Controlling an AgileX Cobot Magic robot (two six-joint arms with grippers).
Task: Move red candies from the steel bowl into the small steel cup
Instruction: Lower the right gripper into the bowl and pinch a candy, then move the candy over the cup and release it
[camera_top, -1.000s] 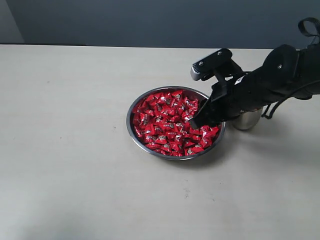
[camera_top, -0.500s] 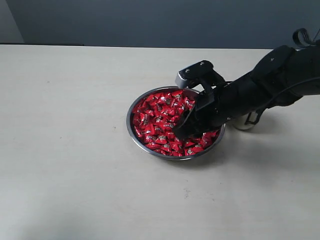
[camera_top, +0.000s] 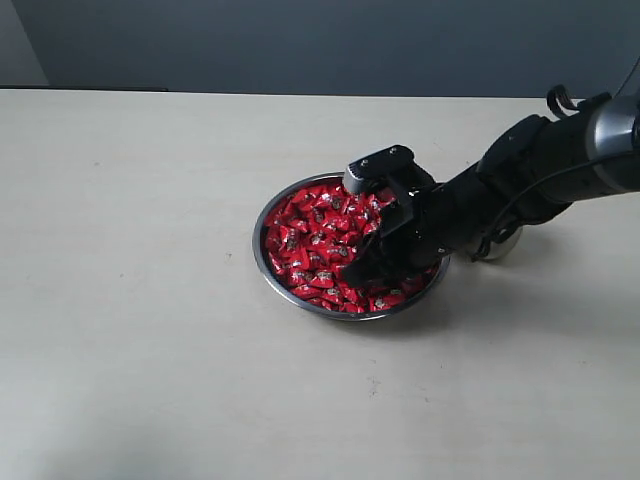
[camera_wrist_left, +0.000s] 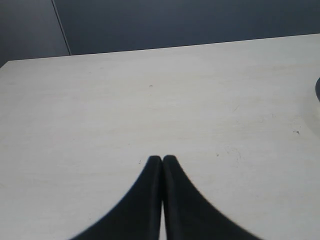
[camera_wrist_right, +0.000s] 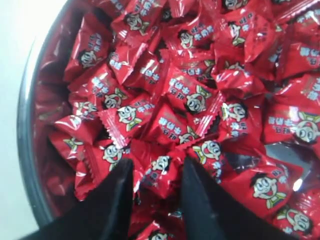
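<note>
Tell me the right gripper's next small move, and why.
Probably close the jaws. The right gripper is tips-down in the red candies inside the steel bowl, jaws apart, with one candy lying between its fingers, ready to be pinched.

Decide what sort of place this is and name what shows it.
Probably a robot test bench in a lab, not a kitchen: a pale table against a plain dark wall, and a robot's right gripper down in a steel bowl of red candies, with a small steel cup beside it.
</note>
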